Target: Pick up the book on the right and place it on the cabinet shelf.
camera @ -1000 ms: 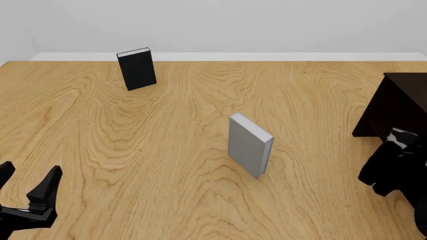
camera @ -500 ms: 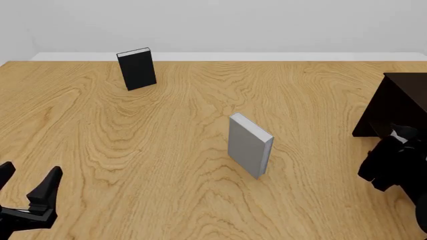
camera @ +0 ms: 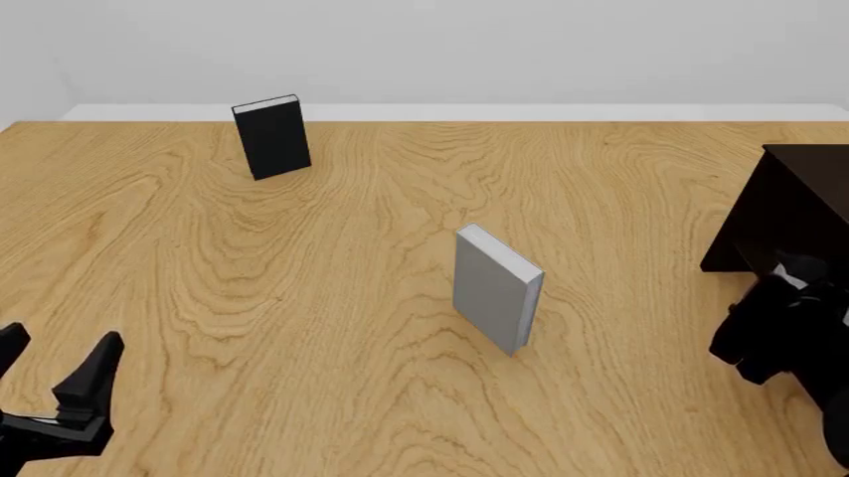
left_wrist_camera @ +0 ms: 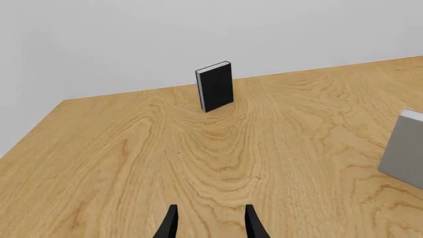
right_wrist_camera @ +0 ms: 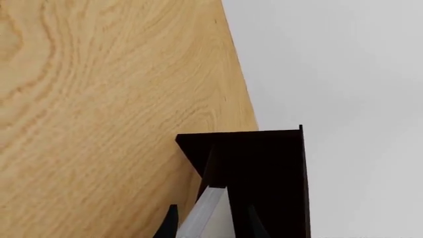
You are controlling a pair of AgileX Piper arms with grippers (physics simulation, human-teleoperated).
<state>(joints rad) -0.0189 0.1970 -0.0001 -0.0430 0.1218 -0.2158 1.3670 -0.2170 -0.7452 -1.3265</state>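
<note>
My right gripper [right_wrist_camera: 210,219] is shut on the light-grey book [right_wrist_camera: 206,210], whose pale edge runs between the fingers toward the very dark cabinet [right_wrist_camera: 264,163]. In the front view the right arm covers most of this; only a pale sliver of the book [camera: 797,266] shows at the gripper [camera: 792,276], just in front of the cabinet [camera: 796,204] at the right edge. The shelf recess itself cannot be made out. My left gripper [camera: 60,343] is open and empty near the front left of the table, its fingers [left_wrist_camera: 171,220] apart over bare wood.
Another grey book [camera: 495,288] stands upright mid-table, also at the left wrist view's edge [left_wrist_camera: 404,148]. A black book [camera: 272,136] stands at the far left near the back wall [left_wrist_camera: 215,87]. The wooden table [camera: 265,278] spans the view.
The right arm with the held book has shifted only slightly beside the cabinet. The left arm and both standing books have not moved.
</note>
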